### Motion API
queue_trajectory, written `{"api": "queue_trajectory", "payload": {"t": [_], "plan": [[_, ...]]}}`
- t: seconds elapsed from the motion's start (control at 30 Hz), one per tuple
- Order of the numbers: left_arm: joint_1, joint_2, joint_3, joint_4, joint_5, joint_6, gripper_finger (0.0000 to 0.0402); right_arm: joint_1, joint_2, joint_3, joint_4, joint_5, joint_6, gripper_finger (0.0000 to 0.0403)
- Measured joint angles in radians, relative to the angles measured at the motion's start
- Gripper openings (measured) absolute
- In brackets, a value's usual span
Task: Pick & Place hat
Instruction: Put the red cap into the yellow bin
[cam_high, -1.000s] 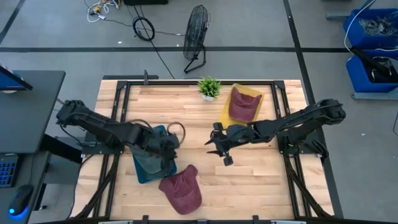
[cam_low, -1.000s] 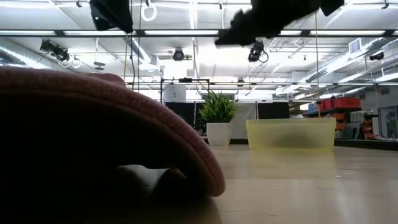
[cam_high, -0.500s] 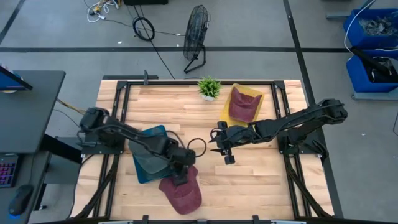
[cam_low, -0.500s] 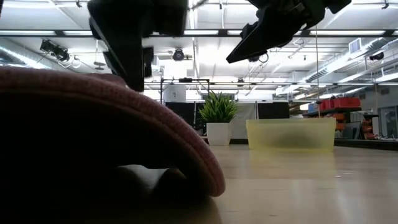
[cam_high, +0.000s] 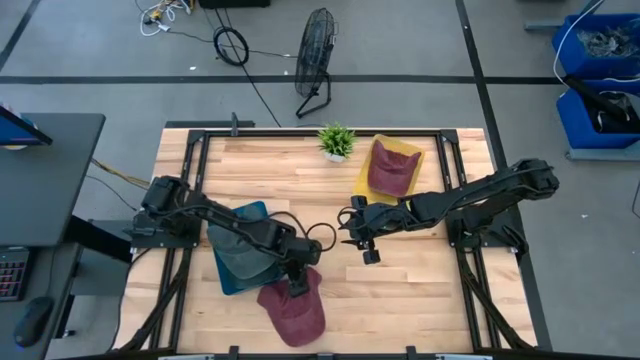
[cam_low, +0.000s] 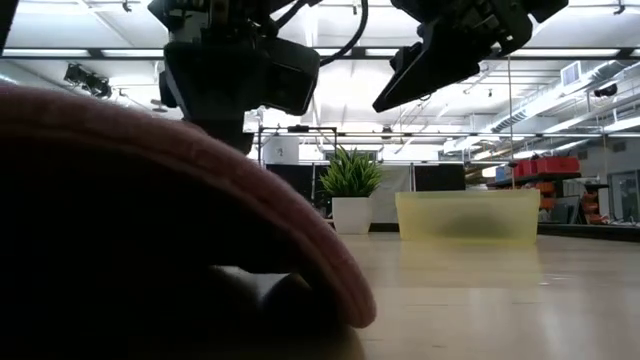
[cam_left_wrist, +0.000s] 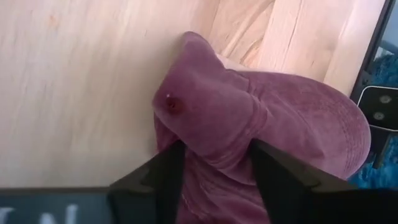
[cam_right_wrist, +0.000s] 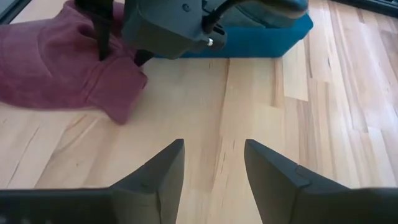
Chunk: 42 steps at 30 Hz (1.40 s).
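Observation:
A maroon hat (cam_high: 293, 308) lies on the wooden table near its near edge, filling the left of the low view (cam_low: 150, 200). My left gripper (cam_high: 298, 283) stands over the hat's crown (cam_left_wrist: 249, 106), open and pointing down. My right gripper (cam_high: 362, 245) hovers open above bare wood at the table's middle, to the right of the hat (cam_right_wrist: 62, 68), with nothing between its fingers (cam_right_wrist: 213, 144). My left gripper (cam_left_wrist: 214, 149) comes at the maroon hat from above, pointing down. Its open fingers (cam_left_wrist: 174, 168) stand on either side of a raised fold of the crown (cam_left_wrist: 214, 134) just behind the top button, and the cloth fills the gap between them. The hat lies on the table.
A dark green hat rests on a teal tray (cam_high: 240, 255) at the left of the table. Another maroon hat (cam_high: 390, 168) lies on a yellow tray (cam_low: 468, 215) at the far right. A small potted plant (cam_high: 336, 140) stands at the far edge. Bare wood lies near right.
My left gripper has swung from above the teal tray toward the table's right and near edge, and has come down onto the maroon hat's crown. The hat's brim edge has shifted slightly in the low view.

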Motion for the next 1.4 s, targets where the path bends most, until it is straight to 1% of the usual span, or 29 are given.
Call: {"api": "queue_trajectory", "payload": {"t": [0.07, 0.17, 0.2, 0.23, 0.37, 0.43, 0.57, 0.67, 0.8, 0.9, 1.1, 1.23, 1.33, 1.4], "plan": [[0.001, 0.000, 0.000, 0.002, 0.000, 0.003, 0.0145, 0.000, 0.000, 0.000, -0.001, 0.000, -0.003, 0.0174], [0.001, 0.000, 0.000, 0.007, -0.001, 0.020, 0.0062, 0.000, 0.000, 0.000, -0.006, -0.004, -0.016, 0.0174], [0.003, 0.000, 0.000, 0.013, -0.005, 0.033, 0.0033, 0.000, 0.000, 0.000, -0.004, -0.023, -0.014, 0.0174], [0.005, -0.002, 0.000, 0.023, -0.013, 0.044, 0.0019, 0.000, 0.000, 0.000, 0.004, -0.052, -0.006, 0.0174], [0.023, -0.027, 0.000, 0.063, -0.047, 0.094, 0.0018, 0.002, 0.003, 0.000, 0.078, -0.219, 0.076, 0.0174], [0.036, -0.054, 0.000, 0.089, -0.052, 0.126, 0.0019, 0.007, 0.003, 0.000, 0.101, -0.252, 0.087, 0.0174], [0.051, -0.125, 0.002, 0.147, -0.101, 0.259, 0.0010, 0.013, 0.004, 0.000, 0.121, -0.221, 0.037, 0.0174], [0.062, -0.161, 0.002, 0.179, -0.112, 0.384, 0.0010, 0.012, 0.004, 0.000, 0.121, -0.217, -0.004, 0.0174], [0.074, -0.175, 0.002, 0.244, -0.113, 0.503, 0.0016, 0.012, 0.004, 0.000, 0.147, -0.217, -0.043, 0.0174], [0.078, -0.175, 0.001, 0.260, -0.113, 0.597, 0.0014, 0.012, 0.004, 0.000, 0.184, -0.217, -0.075, 0.0174], [0.091, -0.175, 0.001, 0.319, -0.119, 0.657, 0.0013, -0.002, 0.012, 0.000, 0.217, -0.211, -0.053, 0.0174], [0.091, -0.172, -0.002, 0.326, -0.129, 0.700, 0.0016, -0.012, 0.042, 0.000, 0.214, -0.216, 0.047, 0.0172], [0.089, -0.172, -0.003, 0.313, -0.192, 0.698, 0.0017, -0.013, 0.055, 0.000, 0.197, -0.215, 0.124, 0.0155], [0.092, -0.172, -0.003, 0.296, -0.225, 0.698, 0.0017, -0.014, 0.056, 0.001, 0.181, -0.211, 0.144, 0.0131]]}}
